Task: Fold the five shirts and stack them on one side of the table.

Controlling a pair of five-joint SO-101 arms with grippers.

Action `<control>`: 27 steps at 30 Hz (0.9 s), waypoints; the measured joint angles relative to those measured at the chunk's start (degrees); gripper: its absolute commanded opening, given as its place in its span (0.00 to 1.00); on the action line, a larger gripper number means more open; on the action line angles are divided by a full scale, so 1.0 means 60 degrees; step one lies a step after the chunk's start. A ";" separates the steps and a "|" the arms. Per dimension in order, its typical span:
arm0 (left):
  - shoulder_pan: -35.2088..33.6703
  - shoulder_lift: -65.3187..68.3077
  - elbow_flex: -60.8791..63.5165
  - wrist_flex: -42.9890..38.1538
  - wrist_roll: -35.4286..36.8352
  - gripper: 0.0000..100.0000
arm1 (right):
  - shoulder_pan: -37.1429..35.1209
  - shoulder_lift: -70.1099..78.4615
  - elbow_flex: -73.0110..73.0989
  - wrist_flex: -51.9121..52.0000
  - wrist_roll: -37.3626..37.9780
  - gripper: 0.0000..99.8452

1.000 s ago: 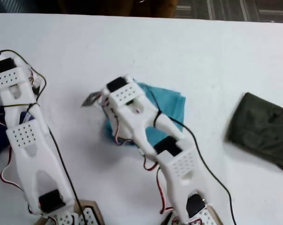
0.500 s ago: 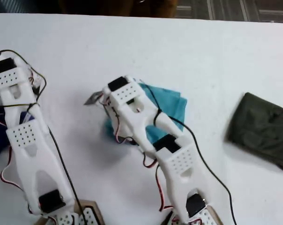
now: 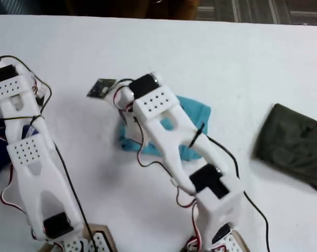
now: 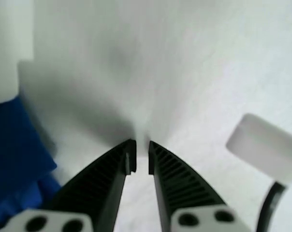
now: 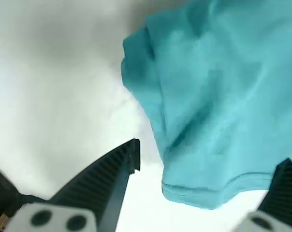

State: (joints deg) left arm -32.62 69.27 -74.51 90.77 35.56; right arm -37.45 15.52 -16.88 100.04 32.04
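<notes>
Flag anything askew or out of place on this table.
The teal fabric shirt lies bunched with uneven edges in the middle of the white table, not squarely folded. The dark olive shirt sits apart from it, unstacked.

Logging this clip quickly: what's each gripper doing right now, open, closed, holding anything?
Left gripper: closed, holding nothing, above the white table.
Right gripper: open, straddling the edge of the rumpled teal cloth shirt, not gripping it.
</notes>
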 measured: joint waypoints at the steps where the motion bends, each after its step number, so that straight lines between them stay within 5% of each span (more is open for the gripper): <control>1: 0.0000 0.0000 0.0000 0.0000 0.0000 0.07 | -0.0015 -0.0117 0.0000 0.0000 0.0000 0.42; 6: 0.0000 0.0000 0.0000 0.0000 0.0000 0.07 | 0.0571 -0.0308 -0.0264 -0.0029 0.0000 0.36; 11: 0.0000 0.0000 0.0000 0.0000 0.0000 0.07 | 0.0879 0.0425 -0.0484 -0.0059 0.0000 0.00; 13: 0.0000 0.0000 0.0000 0.0000 0.0000 0.07 | 0.1128 0.0806 -0.0484 0.0000 0.0000 0.08; 16: 0.0000 0.0000 0.0000 0.0000 0.0000 0.07 | 0.1758 0.1172 -0.0484 0.0000 0.0000 0.01; 27: 0.0000 0.0000 0.0000 0.0000 0.0000 0.07 | 0.3663 0.2813 -0.0278 -0.0484 0.0000 0.02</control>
State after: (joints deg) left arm -32.62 69.27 -74.51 90.77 35.56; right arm -15.47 32.40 -18.55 97.14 32.04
